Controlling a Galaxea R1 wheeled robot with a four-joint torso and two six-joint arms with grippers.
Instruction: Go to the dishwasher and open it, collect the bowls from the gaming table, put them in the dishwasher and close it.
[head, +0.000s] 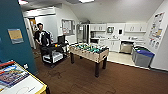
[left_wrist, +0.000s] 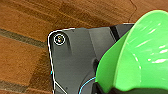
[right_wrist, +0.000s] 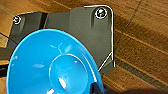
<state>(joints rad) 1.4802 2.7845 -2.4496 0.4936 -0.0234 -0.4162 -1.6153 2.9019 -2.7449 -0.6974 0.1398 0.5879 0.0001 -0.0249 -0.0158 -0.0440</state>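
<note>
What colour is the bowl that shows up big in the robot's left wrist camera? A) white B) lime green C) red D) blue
B: the left wrist view shows a lime green bowl close up over the brown wood floor; the blue bowl is in the right wrist view.

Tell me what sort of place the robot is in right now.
Probably an office break room: a table-football table stands mid-floor on wood-look flooring, a kitchenette with white cabinets and a steel dishwasher lines the back wall, and bins sit to the right.
</note>
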